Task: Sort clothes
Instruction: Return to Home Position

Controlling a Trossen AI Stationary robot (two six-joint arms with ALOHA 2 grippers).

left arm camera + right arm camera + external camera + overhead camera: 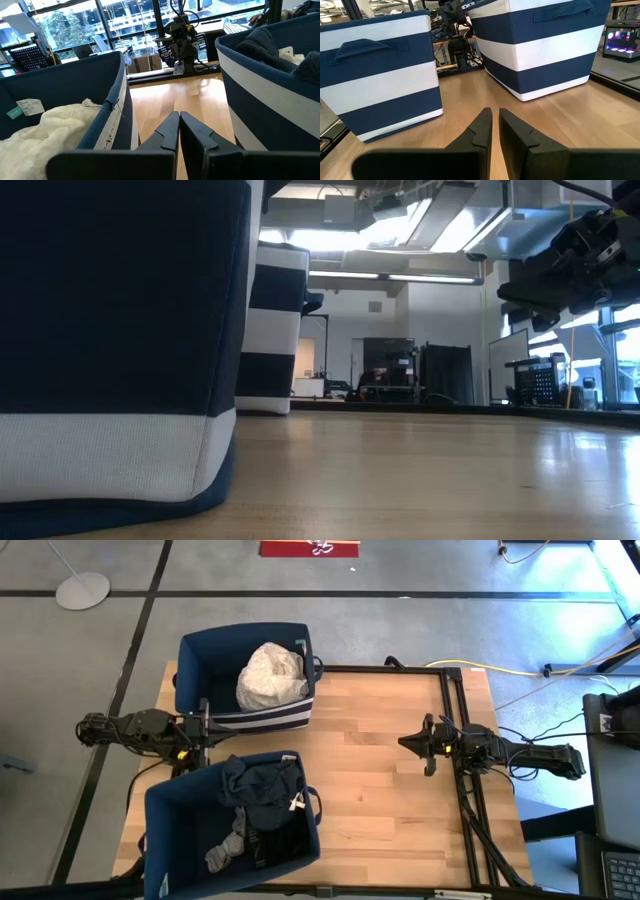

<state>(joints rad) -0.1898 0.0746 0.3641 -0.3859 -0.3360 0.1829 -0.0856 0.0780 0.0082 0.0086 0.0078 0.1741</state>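
Observation:
White and cream clothes (272,676) lie heaped in the far navy bin (245,675); they also show in the left wrist view (55,125). Navy, black and grey clothes (262,802) lie in the near navy bin (232,825), with a grey sock (228,845) at its near side. My left gripper (205,730) is shut and empty at the table's left, between the two bins (178,125). My right gripper (425,745) is shut and empty at the table's right, above the wood (495,122).
The two striped bins stand on the table's left half, with a narrow gap between them. Bare wooden tabletop (385,790) spreads across the middle and right. A black frame rail (455,740) runs along the right side. Cables lie on the floor beyond.

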